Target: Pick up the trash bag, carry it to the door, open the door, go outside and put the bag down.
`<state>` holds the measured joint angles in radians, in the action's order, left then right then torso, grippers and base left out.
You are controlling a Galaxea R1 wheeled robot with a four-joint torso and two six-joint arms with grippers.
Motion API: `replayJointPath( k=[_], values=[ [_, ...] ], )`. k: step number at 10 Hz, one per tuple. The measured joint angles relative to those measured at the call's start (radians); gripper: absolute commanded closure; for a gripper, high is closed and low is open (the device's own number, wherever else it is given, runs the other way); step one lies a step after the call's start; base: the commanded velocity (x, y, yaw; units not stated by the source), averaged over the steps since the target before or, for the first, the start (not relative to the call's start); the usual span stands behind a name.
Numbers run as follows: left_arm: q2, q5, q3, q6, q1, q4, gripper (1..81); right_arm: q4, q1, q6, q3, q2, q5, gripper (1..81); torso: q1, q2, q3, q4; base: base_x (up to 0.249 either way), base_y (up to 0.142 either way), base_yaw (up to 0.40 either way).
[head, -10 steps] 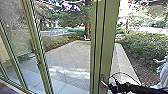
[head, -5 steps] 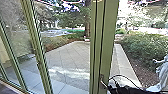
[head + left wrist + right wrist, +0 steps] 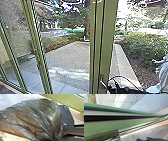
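Observation:
My right gripper (image 3: pixel 110 86) is low in the head view, right beside the handle (image 3: pixel 102 81) on the green door frame (image 3: pixel 108 40); whether it touches the handle is unclear. The right wrist view has the green frame (image 3: pixel 121 123) running across close to the camera, with a metal piece (image 3: pixel 116 138) near the bottom. In the left wrist view the dark, shiny trash bag (image 3: pixel 37 117) looms large and wrinkled. Its folds draw together at my left gripper (image 3: pixel 57 137), which is closed on it.
Beyond the glass lies a paved yard (image 3: pixel 72 58) with a tree trunk (image 3: pixel 87 22) behind. Bushes (image 3: pixel 145 47) border the paving on the right. Another green upright (image 3: pixel 37 52) stands to the left. A pale shape (image 3: pixel 161 77) is at the right edge beside the dark arm.
My right arm has dropped a little in the head view since the earliest frame, staying close to the handle. The door frame stands almost as before.

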<state>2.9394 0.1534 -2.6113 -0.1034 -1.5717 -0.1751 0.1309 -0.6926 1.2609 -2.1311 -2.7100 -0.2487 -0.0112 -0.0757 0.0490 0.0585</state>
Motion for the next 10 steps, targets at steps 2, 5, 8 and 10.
replayJointPath(
  k=[2, 5, 8, 10],
  values=[
    [0.000, 0.000, 0.000, 0.000, -0.003, 0.011, 81.1, 0.002, -0.013, -0.003, -0.041, -0.024, 0.052, 1.0, 0.001, -0.001, 0.000, 0.001, 0.000, 0.000, 0.000],
    [0.000, 0.004, 0.000, 0.000, -0.003, 0.014, 81.1, 0.006, -0.013, -0.001, -0.023, -0.011, 0.087, 1.0, 0.003, -0.002, 0.018, 0.001, 0.000, 0.000, 0.000],
    [-0.001, 0.005, 0.000, 0.000, 0.002, 0.014, 81.1, 0.019, 0.015, -0.016, 0.044, 0.032, 0.193, 1.0, 0.004, -0.002, 0.101, 0.002, 0.000, 0.000, 0.000],
    [-0.001, 0.006, -0.001, 0.000, 0.006, 0.014, 81.1, 0.024, 0.030, -0.016, 0.045, 0.033, 0.204, 1.0, 0.005, -0.002, 0.117, 0.002, 0.046, 0.000, 0.000]
  ],
)
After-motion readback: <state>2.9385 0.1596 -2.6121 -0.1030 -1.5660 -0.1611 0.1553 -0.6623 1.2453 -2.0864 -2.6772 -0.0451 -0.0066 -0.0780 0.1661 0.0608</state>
